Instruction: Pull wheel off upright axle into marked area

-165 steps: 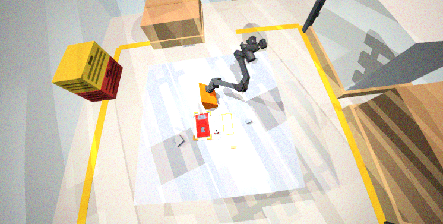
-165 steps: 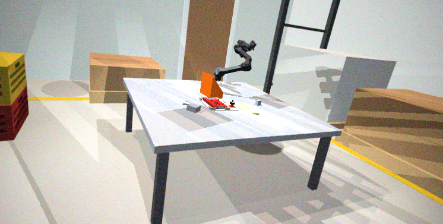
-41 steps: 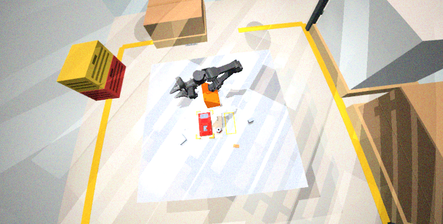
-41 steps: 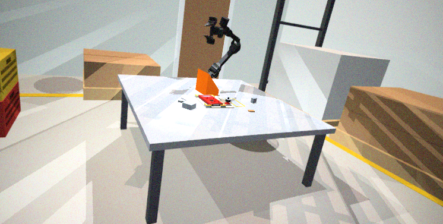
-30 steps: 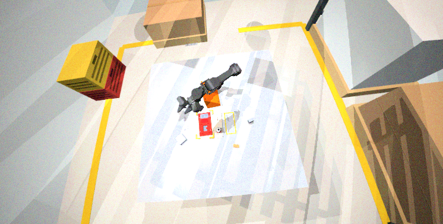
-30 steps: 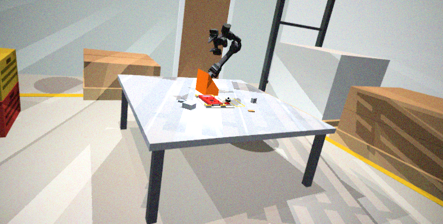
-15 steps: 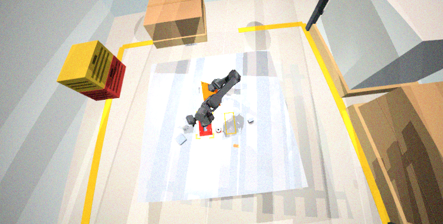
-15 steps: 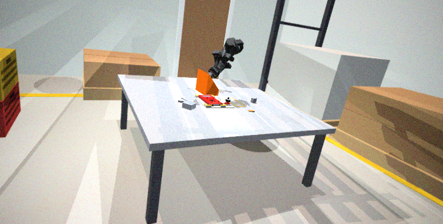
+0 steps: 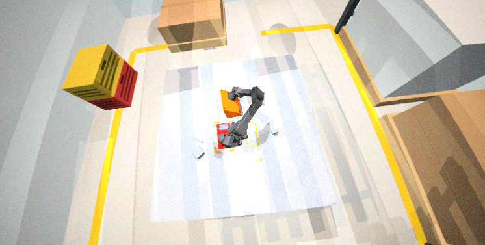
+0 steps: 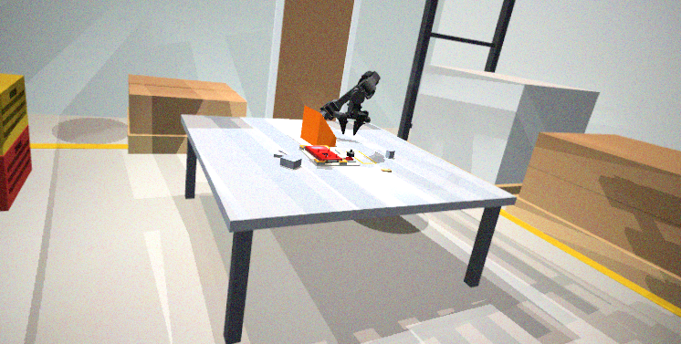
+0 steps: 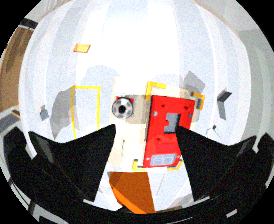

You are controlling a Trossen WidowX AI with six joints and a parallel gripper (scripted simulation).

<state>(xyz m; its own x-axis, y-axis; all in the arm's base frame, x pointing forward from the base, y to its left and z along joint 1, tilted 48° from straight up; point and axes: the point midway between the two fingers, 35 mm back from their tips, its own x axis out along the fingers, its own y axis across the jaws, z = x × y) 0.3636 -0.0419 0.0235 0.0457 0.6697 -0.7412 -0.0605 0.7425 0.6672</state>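
Note:
The wheel [image 10: 350, 152] [image 11: 116, 108] is a small disc, grey-ringed with a dark centre in the wrist view, on the upright axle beside the red housing [image 9: 220, 136] [image 10: 318, 152] [image 11: 158, 145]. The marked area is a yellow rectangular outline [image 9: 257, 134] [image 11: 98, 111] on the table, on the wheel's side away from the housing. My gripper [image 10: 349, 133] [image 11: 146, 129] is open and empty, pointing down above the housing and wheel, touching neither. In the top view the arm hides the wheel and part of the housing.
An orange wedge-shaped block [image 9: 230, 109] [image 10: 311, 130] [image 11: 133, 185] stands behind the housing. A grey block [image 9: 198, 152] [image 10: 290, 162] lies beyond the housing, another [image 9: 274, 132] [image 10: 390, 154] [image 11: 44, 114] beyond the outline. A small orange piece [image 9: 258, 159] [image 10: 385, 170] [image 11: 81, 48] lies nearby.

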